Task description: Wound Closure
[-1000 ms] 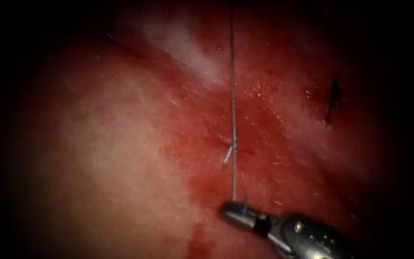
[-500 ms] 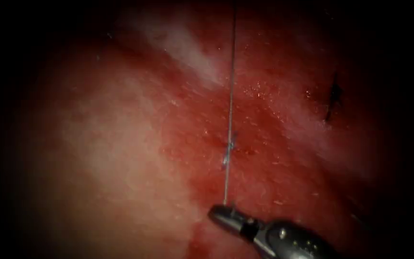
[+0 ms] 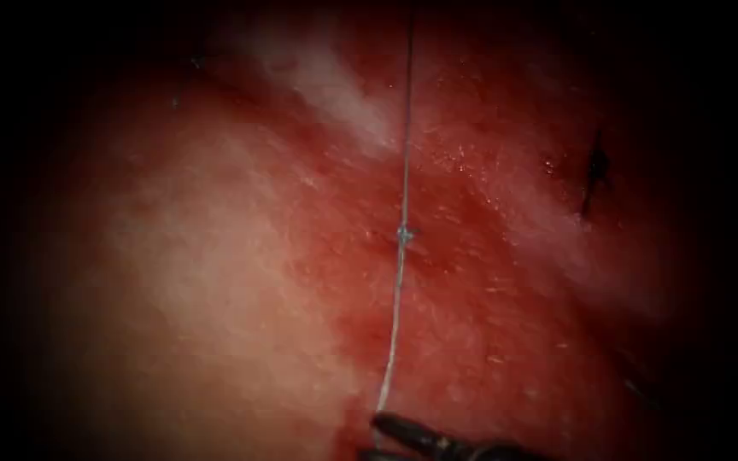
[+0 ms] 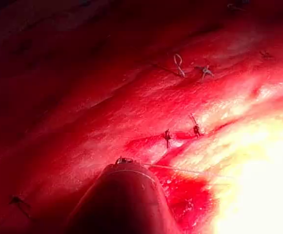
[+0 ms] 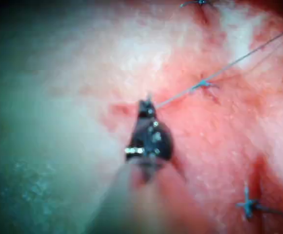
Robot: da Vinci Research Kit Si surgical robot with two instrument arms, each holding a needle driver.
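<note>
1. Nearest in the endoscope view, at about 6 o'clock, is the right arm's dark metal needle-driver tool [image 3: 399,425]. Its jaws are parted around the lower end of the thin pale suture thread [image 3: 399,282]. The right wrist view shows the same tool [image 5: 146,108] with the thread [image 5: 229,66] running to its open tip.

2. From there the thread's long axis runs toward 12 o'clock, nearly straight up the endoscope view with a slight bow near the tool. The near end lies at 6 o'clock and the far end leaves the view at 12 o'clock, so any pull acts along this line.

3. Partway up the thread, near the middle of the view, sits a small bluish knot [image 3: 403,232] on the wet red pork-belly tissue [image 3: 215,282]. Compared with a second ago the tool has moved down toward 6 o'clock, and the knot now looks tighter and more compact against the tissue.

4. The left arm's rounded dark tool body [image 4: 124,195] shows in the left wrist view, with a strand of thread [image 4: 180,169] passing close by. I cannot tell what its jaws are doing or what it holds.

5. Farther off, at about 2 o'clock in the endoscope view, a dark earlier stitch [image 3: 595,171] sits in the tissue. I cannot make out the needle or a container.
</note>
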